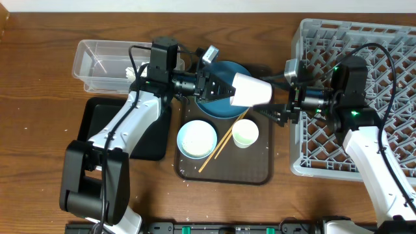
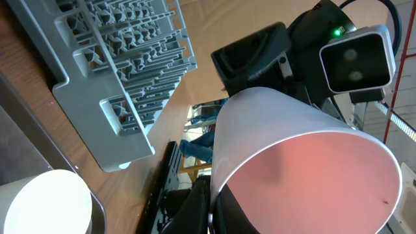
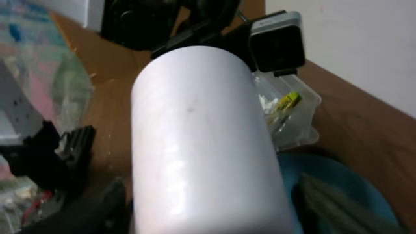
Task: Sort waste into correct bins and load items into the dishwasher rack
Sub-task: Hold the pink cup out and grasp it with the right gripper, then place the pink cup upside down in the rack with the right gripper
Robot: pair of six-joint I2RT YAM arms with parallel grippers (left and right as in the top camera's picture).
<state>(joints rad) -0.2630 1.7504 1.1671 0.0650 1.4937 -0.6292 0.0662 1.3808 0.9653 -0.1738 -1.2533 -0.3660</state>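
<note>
My left gripper (image 1: pixel 218 88) is shut on the rim of a white cup with a pink inside (image 1: pixel 251 90) and holds it on its side above the dark blue plate (image 1: pixel 218 109). The grip shows in the left wrist view (image 2: pixel 211 208), where the cup (image 2: pixel 305 162) fills the frame. My right gripper (image 1: pixel 278 112) is open at the cup's base end. In the right wrist view its fingers (image 3: pixel 214 214) sit on either side of the cup (image 3: pixel 201 149). The grey dishwasher rack (image 1: pixel 383 39) is at the right.
The brown tray (image 1: pixel 260 170) holds the pale bowl (image 1: pixel 197 139), chopsticks (image 1: pixel 221 144) and green-inside cup (image 1: pixel 245 134). The clear tub (image 1: pixel 97 62) at the back left holds white tissue (image 1: pixel 130 71) and the green-and-yellow wrapper (image 3: pixel 286 102). The black tray (image 1: pixel 97 123) lies in front of it.
</note>
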